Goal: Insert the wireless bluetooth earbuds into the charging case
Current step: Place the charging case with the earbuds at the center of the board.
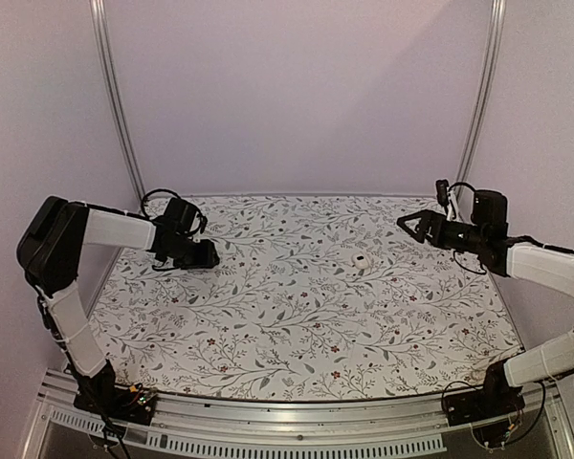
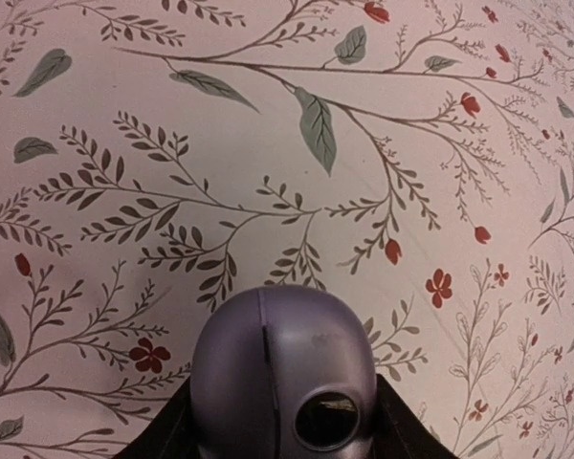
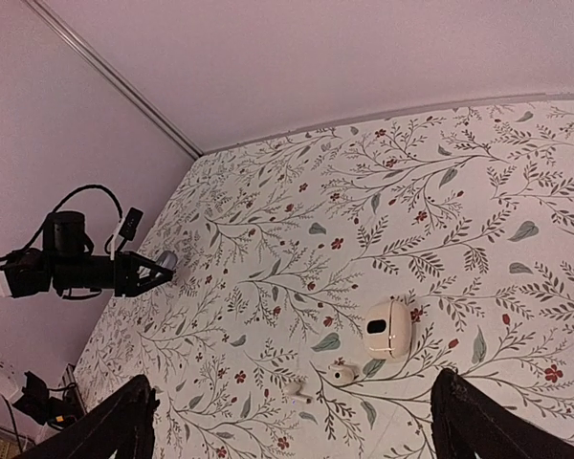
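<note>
Grippers first: right gripper spread wide, above tabletop's far right corner. Left gripper pinches rounded lilac-grey piece near left edge. White charging case lies right of centre, with an earbud just beside it.

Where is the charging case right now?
The charging case lies on the table, slightly right of centre in the top view; the right wrist view shows an earbud close beside it.

Top view overlooks the table; right wrist shares it, left looks close.
</note>
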Available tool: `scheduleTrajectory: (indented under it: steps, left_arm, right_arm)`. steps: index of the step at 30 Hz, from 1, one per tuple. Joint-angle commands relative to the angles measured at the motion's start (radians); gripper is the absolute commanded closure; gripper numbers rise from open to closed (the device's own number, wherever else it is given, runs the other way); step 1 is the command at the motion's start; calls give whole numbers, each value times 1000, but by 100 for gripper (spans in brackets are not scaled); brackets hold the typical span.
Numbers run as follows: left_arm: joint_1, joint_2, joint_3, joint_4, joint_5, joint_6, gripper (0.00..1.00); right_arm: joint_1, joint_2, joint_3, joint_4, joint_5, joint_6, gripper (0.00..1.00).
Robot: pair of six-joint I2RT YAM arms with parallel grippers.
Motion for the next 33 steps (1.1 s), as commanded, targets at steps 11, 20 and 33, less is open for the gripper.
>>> scheduleTrajectory:
  steps: [11, 20, 33]
  left_arm:
    - [19, 90, 105, -119, -103, 9, 76]
    - [20, 118, 145, -160, -132, 21, 72]
    - [20, 97, 178, -215, -133, 34, 42]
  right_arm:
    - [2, 123, 6, 4, -5, -89, 3]
    - [8, 182, 40, -21, 53, -130, 5]
    - [14, 226, 81, -39, 25, -156, 6]
